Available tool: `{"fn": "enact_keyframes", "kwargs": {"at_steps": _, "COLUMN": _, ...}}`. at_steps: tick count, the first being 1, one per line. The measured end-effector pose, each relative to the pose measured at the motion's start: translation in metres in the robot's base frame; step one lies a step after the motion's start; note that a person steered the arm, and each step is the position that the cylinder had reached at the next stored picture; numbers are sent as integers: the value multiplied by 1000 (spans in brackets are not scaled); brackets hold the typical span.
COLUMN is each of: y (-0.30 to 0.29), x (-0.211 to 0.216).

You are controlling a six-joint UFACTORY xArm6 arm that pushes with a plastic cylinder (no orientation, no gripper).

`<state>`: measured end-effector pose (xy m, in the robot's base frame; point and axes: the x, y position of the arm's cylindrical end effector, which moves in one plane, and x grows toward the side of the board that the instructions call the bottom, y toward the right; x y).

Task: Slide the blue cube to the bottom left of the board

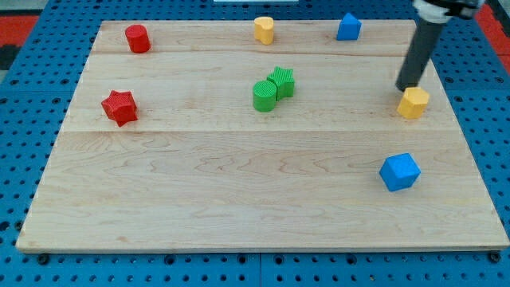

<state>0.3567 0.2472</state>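
The blue cube (399, 172) lies on the wooden board (239, 191) near the view's lower right. My tip (407, 87) is at the view's right, touching or just above the top edge of a yellow hexagonal block (413, 103). The tip is well above the blue cube in the view, with the yellow block between them. The rod rises toward the view's top right corner.
A blue pointed block (348, 27) and a yellow heart-shaped block sit along the top edge. A red cylinder (138, 38) is at top left, a red star (119, 108) at left. A green cylinder (264, 96) and green star (281, 82) touch at centre.
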Motion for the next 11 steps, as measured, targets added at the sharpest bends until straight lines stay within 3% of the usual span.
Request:
{"fn": "enact_keyframes", "kwargs": {"at_steps": 1, "y": 52, "x": -1}}
{"fn": "enact_keyframes", "kwargs": {"at_steps": 2, "y": 16, "x": 37}}
{"fn": "enact_keyframes", "kwargs": {"at_steps": 3, "y": -48, "x": 27}}
{"fn": "enact_keyframes", "kwargs": {"at_steps": 4, "y": 27, "x": 37}}
{"fn": "enact_keyframes", "kwargs": {"at_steps": 5, "y": 36, "x": 108}}
{"fn": "enact_keyframes", "kwargs": {"at_steps": 7, "y": -70, "x": 179}}
{"fn": "enact_keyframes", "kwargs": {"at_steps": 8, "y": -105, "x": 186}}
{"fn": "enact_keyframes", "kwargs": {"at_steps": 10, "y": -396, "x": 184}}
{"fn": "enact_keyframes", "kwargs": {"at_steps": 11, "y": -448, "x": 184}}
